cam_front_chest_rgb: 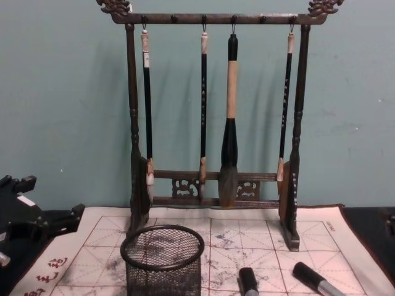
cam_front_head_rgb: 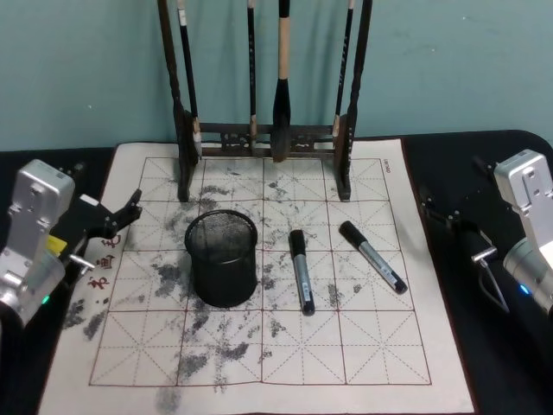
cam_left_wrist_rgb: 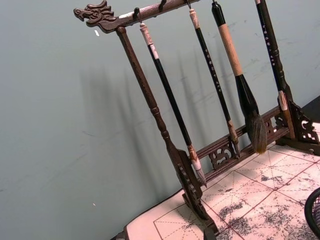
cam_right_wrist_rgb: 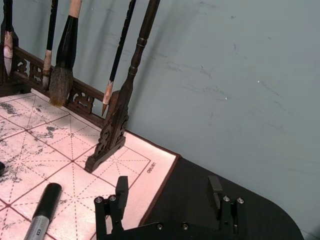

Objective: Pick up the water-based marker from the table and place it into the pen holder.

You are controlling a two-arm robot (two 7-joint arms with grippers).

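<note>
Water-based markers, two alike, lie flat on the ink-stained mat (cam_front_head_rgb: 389,346) spread over the dark counter (cam_front_head_rgb: 484,156). The middle marker (cam_front_head_rgb: 301,271) sits just right of the pen holder (cam_front_head_rgb: 222,258), apart from it, black cap toward the back. The right marker (cam_front_head_rgb: 372,257) lies slanted, apart from its twin. Both show a black cap and a grey barrel. The holder, a black mesh cup, stands upright left of centre. Behind it all rises the wooden brush rack (cam_front_head_rgb: 268,138), four brushes hanging between its posts. Left tool (cam_front_head_rgb: 102,242) hovers at the mat's left edge, fingers spread. Right tool (cam_right_wrist_rgb: 168,192) hangs over the dark counter off the mat's right edge, fingers wide apart, gripping nothing.
</note>
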